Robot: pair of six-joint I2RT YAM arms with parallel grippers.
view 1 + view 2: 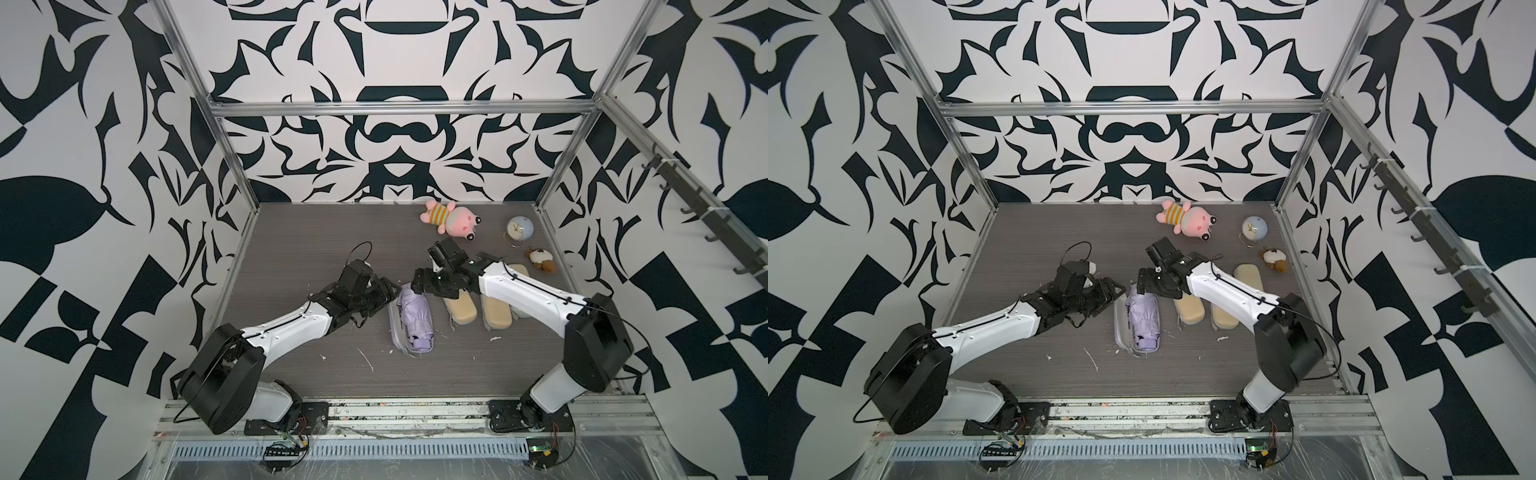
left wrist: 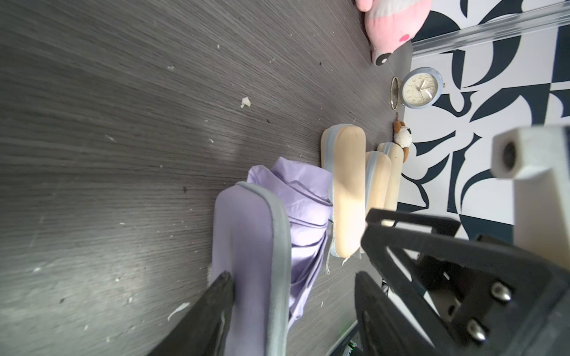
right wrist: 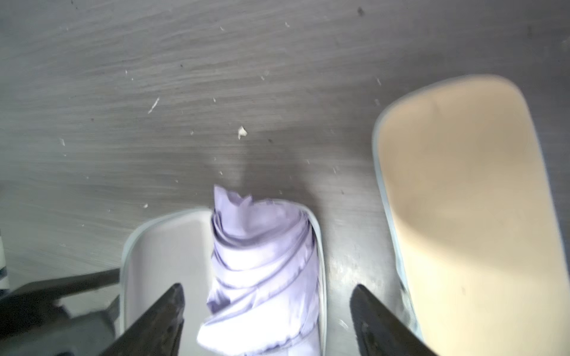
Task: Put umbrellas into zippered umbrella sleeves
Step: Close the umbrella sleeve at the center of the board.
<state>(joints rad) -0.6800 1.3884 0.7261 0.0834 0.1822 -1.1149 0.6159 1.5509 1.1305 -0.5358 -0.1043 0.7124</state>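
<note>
While bunched lavender umbrella (image 1: 414, 316) fills rounded sleeve (image 1: 394, 326), left gripper (image 2: 293, 285), right gripper (image 3: 267, 289) agape, empty.

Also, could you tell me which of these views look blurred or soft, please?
Right wrist view: the lavender umbrella and beige sleeve are smeared soft, a shadow edge crossing the sleeve. Left wrist view: the near lavender sleeve is out of focus, the clock crisp. Both top views: sharp throughout.

- Lavender folding umbrella of bunched fabric (image 1: 1144, 318) lying in open lavender clamshell sleeve with pale lining (image 1: 1120, 328)
- Left gripper (image 1: 1120, 292) beside sleeve's far end, right gripper (image 1: 1143, 286) over umbrella's far end
- Three closed beige oblong sleeves (image 1: 1190, 311) alongside, partly under right arm
- Pink plush toy (image 1: 1187, 220), round pale-blue clock (image 1: 1254, 228), small brown-white plush (image 1: 1275, 259) near far right corner
</note>
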